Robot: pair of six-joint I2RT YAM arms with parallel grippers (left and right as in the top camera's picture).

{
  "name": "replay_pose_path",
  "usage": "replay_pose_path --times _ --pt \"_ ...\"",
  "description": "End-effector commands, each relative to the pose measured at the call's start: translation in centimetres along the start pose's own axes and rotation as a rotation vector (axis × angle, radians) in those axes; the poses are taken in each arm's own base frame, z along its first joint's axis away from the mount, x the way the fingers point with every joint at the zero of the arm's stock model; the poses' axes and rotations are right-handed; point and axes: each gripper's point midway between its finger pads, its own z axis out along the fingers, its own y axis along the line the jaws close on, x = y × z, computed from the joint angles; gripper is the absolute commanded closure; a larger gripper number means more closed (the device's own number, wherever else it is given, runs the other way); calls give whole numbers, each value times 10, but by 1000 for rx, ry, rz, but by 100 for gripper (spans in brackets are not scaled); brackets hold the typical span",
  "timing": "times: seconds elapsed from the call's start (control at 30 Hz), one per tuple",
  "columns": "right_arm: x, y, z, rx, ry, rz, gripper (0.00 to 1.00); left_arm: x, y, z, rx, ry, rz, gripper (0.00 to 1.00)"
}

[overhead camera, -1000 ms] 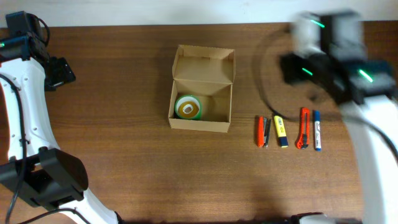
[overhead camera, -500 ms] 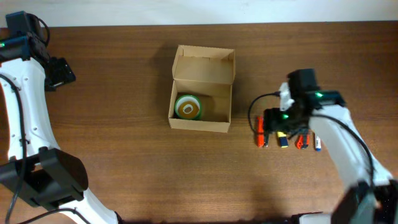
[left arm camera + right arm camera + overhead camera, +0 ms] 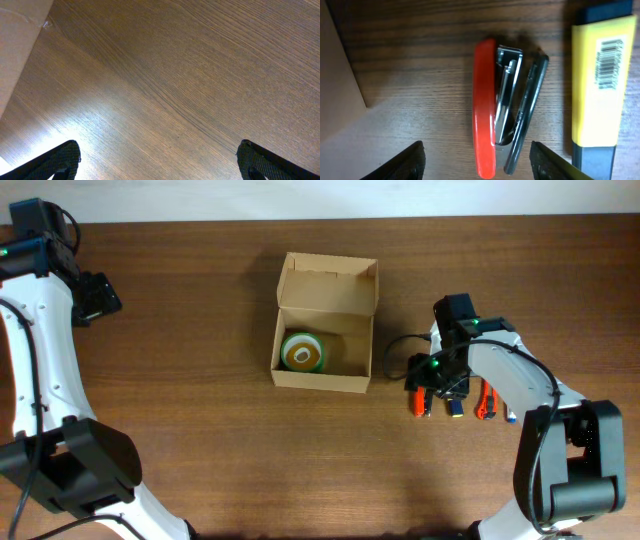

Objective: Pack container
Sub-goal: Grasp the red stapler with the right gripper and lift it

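The tan cardboard container [image 3: 322, 322] stands open at the table's middle, its flap lid raised at the back, with a green tape roll [image 3: 302, 352] inside. Its wall shows at the left edge of the right wrist view [image 3: 337, 60]. To its right lies a row of items: a red stapler [image 3: 419, 392], a yellow marker [image 3: 453, 398], a red utility knife [image 3: 489, 399] and a blue pen [image 3: 511, 405]. My right gripper [image 3: 434, 388] is open and low over the stapler [image 3: 492, 107], a finger on each side. The yellow marker [image 3: 600, 85] lies beside it. My left gripper [image 3: 159, 162] is open and empty over bare wood at the far left.
The left arm [image 3: 45, 310] runs along the table's left side. The table's back edge [image 3: 300, 220] is near the top. A cable [image 3: 400, 350] loops from the right arm between container and stapler.
My right arm has swung down from the back right to the item row and now sits low over the red stapler. The left arm has not moved.
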Motion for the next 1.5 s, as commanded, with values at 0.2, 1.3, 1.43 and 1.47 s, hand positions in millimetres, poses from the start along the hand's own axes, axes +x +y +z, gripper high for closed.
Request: replay_pose_path --times 0.2,1.3,1.43,1.47 --pt "-7 -4 -2 104 -61 46 34 -1 5 -10 6 -22 2 0" --pt "2 -11 37 183 32 59 92 -1 5 -10 6 -22 2 0" --pt "-8 -4 34 155 8 17 96 -1 5 -10 6 -22 2 0" --pt "-13 -1 30 144 -6 -2 96 -1 5 -10 6 -22 2 0"
